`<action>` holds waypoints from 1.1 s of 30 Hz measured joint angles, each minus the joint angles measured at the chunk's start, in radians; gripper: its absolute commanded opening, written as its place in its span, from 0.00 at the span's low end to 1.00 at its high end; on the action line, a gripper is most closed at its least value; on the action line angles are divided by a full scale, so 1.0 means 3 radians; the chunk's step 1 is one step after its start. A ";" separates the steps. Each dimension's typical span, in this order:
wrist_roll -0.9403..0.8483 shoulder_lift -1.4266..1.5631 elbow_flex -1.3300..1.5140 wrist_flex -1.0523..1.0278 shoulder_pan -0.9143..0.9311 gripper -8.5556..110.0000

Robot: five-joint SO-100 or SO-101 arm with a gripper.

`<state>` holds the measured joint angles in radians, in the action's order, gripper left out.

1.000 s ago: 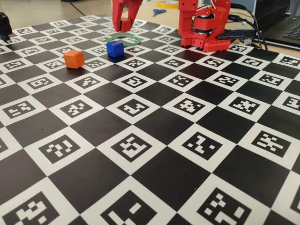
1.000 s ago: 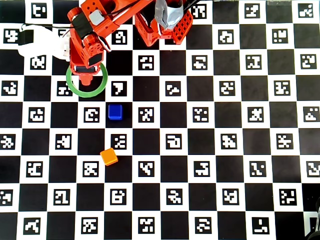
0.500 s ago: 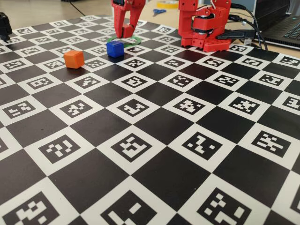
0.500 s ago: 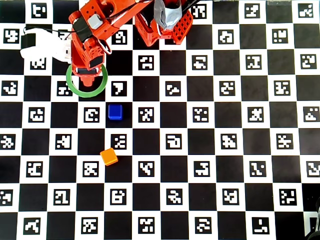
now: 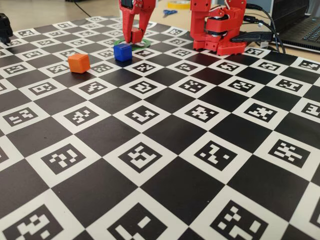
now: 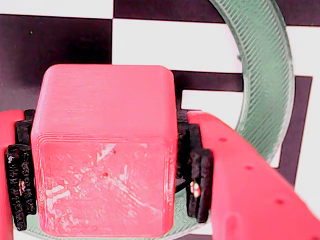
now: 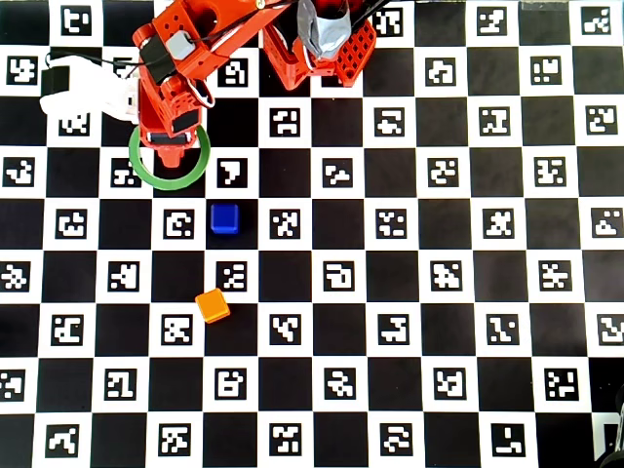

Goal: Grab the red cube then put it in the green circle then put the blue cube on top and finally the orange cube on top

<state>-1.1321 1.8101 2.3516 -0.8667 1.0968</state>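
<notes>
Both pincer fingers clamp red cube, over green circle.

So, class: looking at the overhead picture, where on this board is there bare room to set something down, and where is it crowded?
Bare: the whole stretch right of the blue cube and everything below the orange cube. Crowded: the top left, where the end effector holds the red cube over the green circle, beside the arm's base.
</notes>
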 measured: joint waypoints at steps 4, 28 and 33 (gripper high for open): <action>0.0000 -0.0020 0.0051 0.0000 0.0000 0.08; 0.0061 -0.0031 0.0051 0.0102 0.0000 0.25; 0.0061 -0.0031 0.0051 0.0102 0.0000 0.33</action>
<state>-1.1137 1.8009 2.3669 -0.8360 1.0968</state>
